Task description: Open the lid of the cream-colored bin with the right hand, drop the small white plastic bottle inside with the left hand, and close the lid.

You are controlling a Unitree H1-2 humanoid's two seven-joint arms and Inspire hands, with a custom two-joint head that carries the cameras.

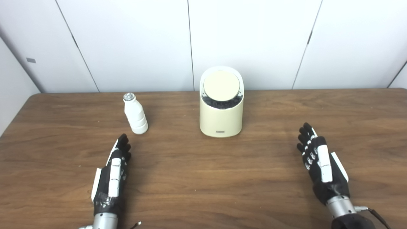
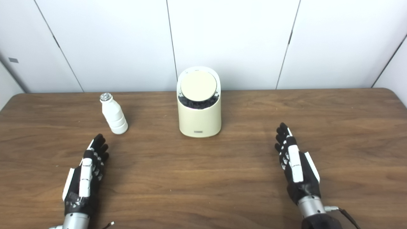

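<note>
bin label unreadable, both forearms cropped

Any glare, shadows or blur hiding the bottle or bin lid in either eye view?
Left eye view: even soft light, bottle and bin sharp, faint shadows only, lid unglared. Right eye view: the same, slight softness overall; left hand and right hand crisp, table shows mild sheen, nothing obscured.

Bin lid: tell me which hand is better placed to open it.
Right. The right hand lies open on the cream-colored bin's right with a clear path to the lid; the left hand sits just before the white plastic bottle.
</note>
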